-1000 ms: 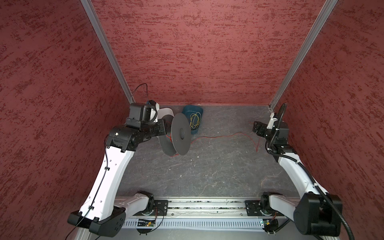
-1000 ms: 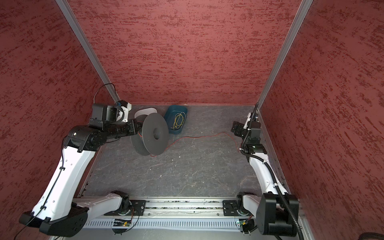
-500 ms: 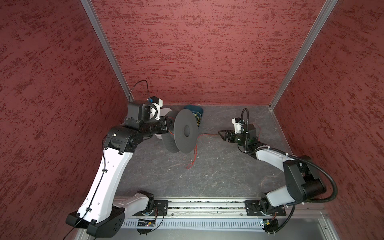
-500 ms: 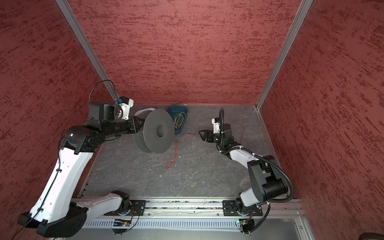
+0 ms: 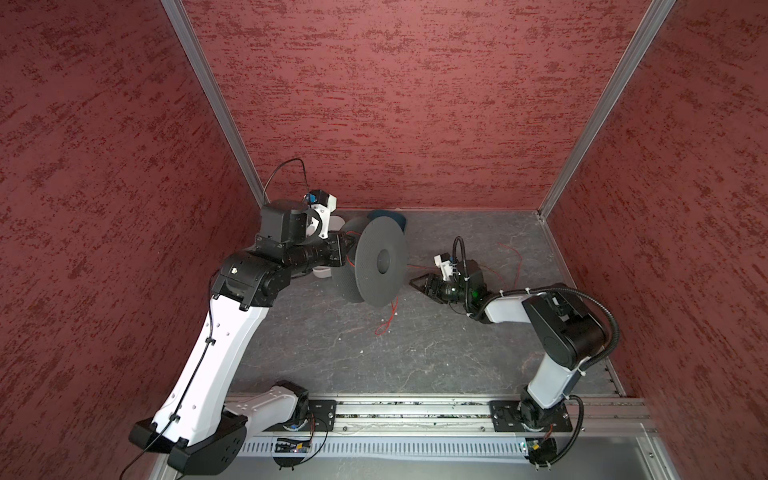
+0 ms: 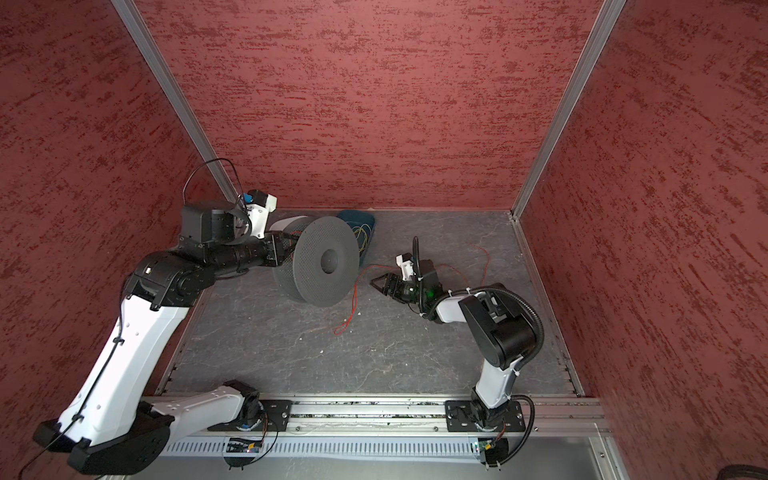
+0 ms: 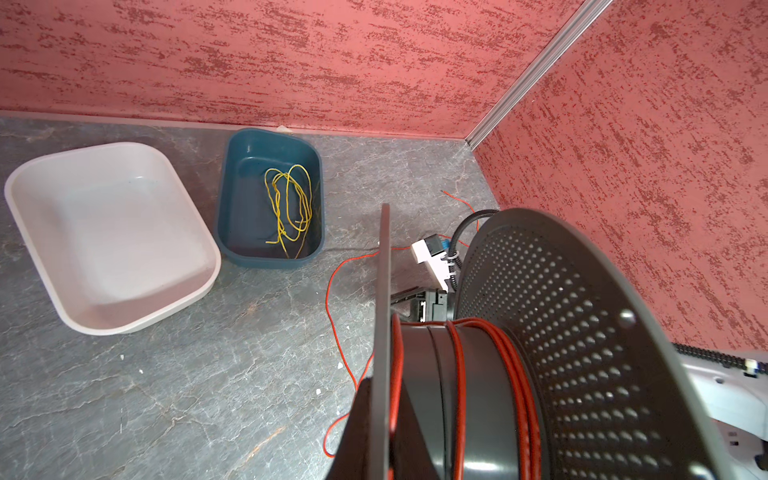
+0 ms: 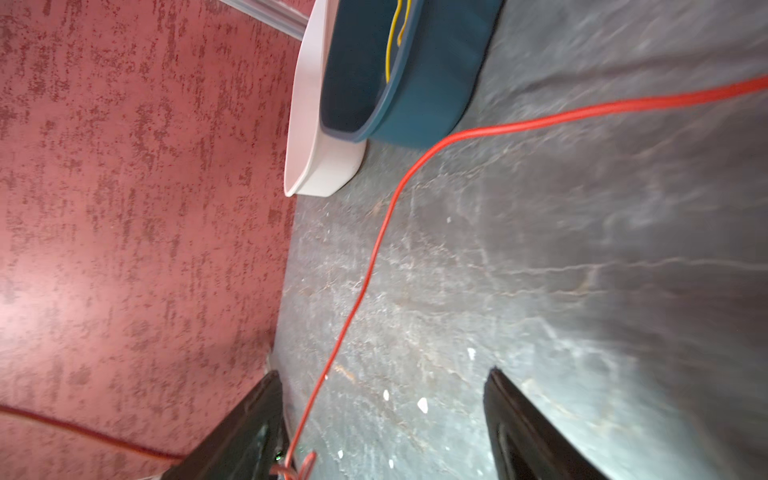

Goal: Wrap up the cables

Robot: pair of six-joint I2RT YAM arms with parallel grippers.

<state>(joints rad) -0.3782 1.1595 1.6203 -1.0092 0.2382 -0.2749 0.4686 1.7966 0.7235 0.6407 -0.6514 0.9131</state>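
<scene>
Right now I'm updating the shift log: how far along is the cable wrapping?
Partly done. Several turns of red cable already sit on the spool, which the left tool grips. In hand: the right tool stands open just short of a loose stretch of it. Left: the slack lying on the table by the spool.

Right gripper (image 5: pixel 417 283), formerly out by the side wall (image 5: pixel 665 249), has swung inward; the dark grey perforated plastic spool (image 5: pixel 380 262) now stands just ahead of its fingertips, shifted toward it and turned more face-on; the thin red cable (image 8: pixel 376 249), earlier strung long across the floor (image 5: pixel 415 365), now lies in a slack loop near the gripper, passing ahead of its parted fingers (image 8: pixel 515 428).
</scene>
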